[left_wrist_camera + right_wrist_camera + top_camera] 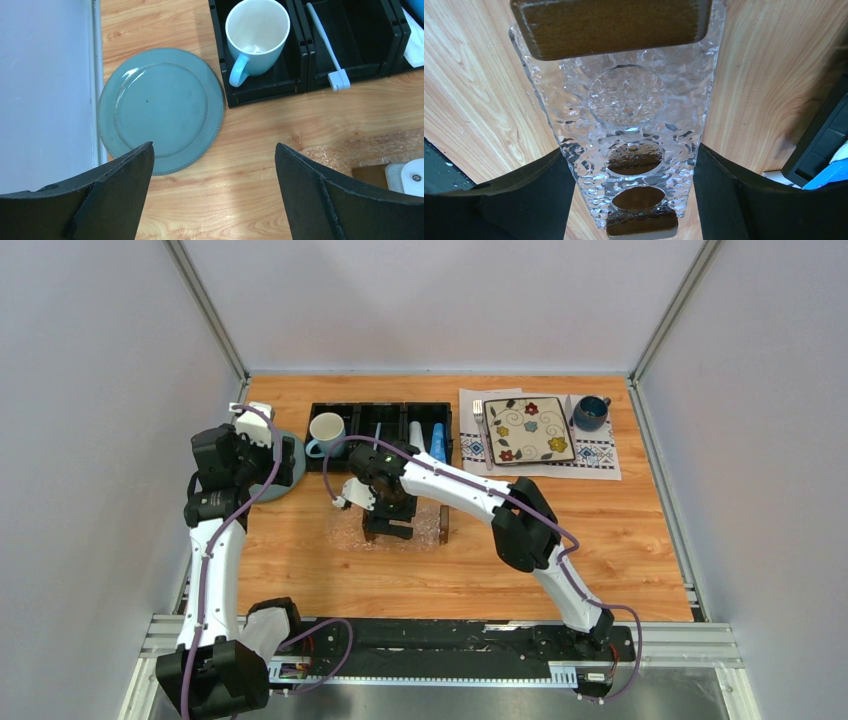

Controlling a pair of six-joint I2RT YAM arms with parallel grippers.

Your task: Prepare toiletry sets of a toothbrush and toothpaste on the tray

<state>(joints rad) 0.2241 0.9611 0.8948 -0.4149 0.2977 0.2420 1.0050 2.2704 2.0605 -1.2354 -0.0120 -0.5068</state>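
Right wrist view: right tool (pixel 633 155) seems to pinch the empty tray (pixel 634 95) mid-bench; left tool (pixel 214 150) spread, idle at 9 o'clock. Unplaced toothbrush (pixel 324 40) lies in organizer (pixel 300 85), 12 o'clock. No set made yet.

No word, label, brand or number can be read in any view. The markings that show are patterns only: flowers and curls on the square plate (pixel 529 429), a stitched-looking border on the mat (pixel 600 455) under it, and a pebbled texture on the clear tray (pixel 634 100). The blue tube (pixel 438 443) in the black organizer (pixel 390 406) is too small to show any print.
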